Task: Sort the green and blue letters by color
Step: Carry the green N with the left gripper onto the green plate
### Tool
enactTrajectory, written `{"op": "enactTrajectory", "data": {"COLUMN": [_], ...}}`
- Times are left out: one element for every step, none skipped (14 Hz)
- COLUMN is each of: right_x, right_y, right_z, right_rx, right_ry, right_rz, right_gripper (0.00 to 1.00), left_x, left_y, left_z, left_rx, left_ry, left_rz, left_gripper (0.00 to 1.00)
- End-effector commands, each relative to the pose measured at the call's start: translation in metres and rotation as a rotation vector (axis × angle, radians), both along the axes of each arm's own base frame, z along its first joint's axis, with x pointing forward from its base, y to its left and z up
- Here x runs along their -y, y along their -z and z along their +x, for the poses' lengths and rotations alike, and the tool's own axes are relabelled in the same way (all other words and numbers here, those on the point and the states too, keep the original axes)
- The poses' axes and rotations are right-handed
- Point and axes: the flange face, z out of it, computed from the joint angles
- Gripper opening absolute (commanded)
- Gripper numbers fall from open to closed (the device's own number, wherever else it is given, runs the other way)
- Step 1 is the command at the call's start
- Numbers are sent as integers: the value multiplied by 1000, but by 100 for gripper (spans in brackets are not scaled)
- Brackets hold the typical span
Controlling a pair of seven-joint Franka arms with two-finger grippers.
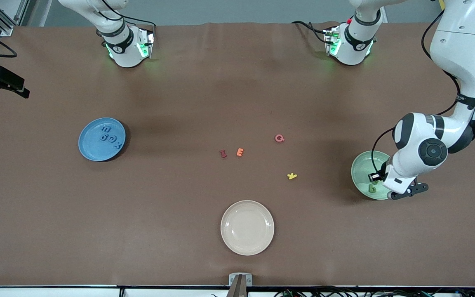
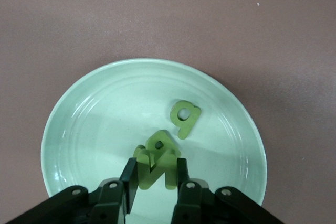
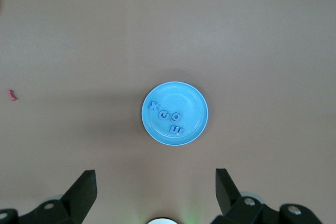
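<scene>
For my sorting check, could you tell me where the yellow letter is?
The yellow letter lies on the bare table between the cream plate and green plate, nearer the front camera than the pink letter.

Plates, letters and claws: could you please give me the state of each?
Blue plate: holds four blue letters.
Green plate: holds green letters.
Cream plate: empty.
Left claw: shut on green letter, over green plate.
Right claw: open, waiting.

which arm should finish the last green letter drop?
Left. Its claw is already over the green plate, shut on a green letter, with other green letters lying in the plate. The right claw is open, high above the blue plate where the blue letters lie.
</scene>
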Motion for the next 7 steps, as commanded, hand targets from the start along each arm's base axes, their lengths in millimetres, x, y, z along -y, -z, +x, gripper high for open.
{"op": "enactTrajectory", "data": {"right_x": [2,1,1,1,1,1,1], "right_y": [-3,-3,-2,-2,-2,-2,-2], "right_z": [-8,-9,-9,-9,-9,-8,-8], "right_rx": [5,3,2,2,2,3,2], "right_ry": [8,6,6,6,6,6,4], "right_rz": [9,9,9,9,9,9,9], "right_gripper": [100,100,100,100,100,100,100], "left_x": [-3,-4,-3,-4,-3,-4,-4], "left_y": [4,3,4,5,5,4,3], "left_z": [6,7,9,9,9,10,10], "left_rx": [8,10,12,12,12,13,15], "left_ry": [26,26,26,26,27,25,25], "left_rz": [19,20,20,20,20,20,20], "left_gripper": [21,21,24,27,42,67,89]}}
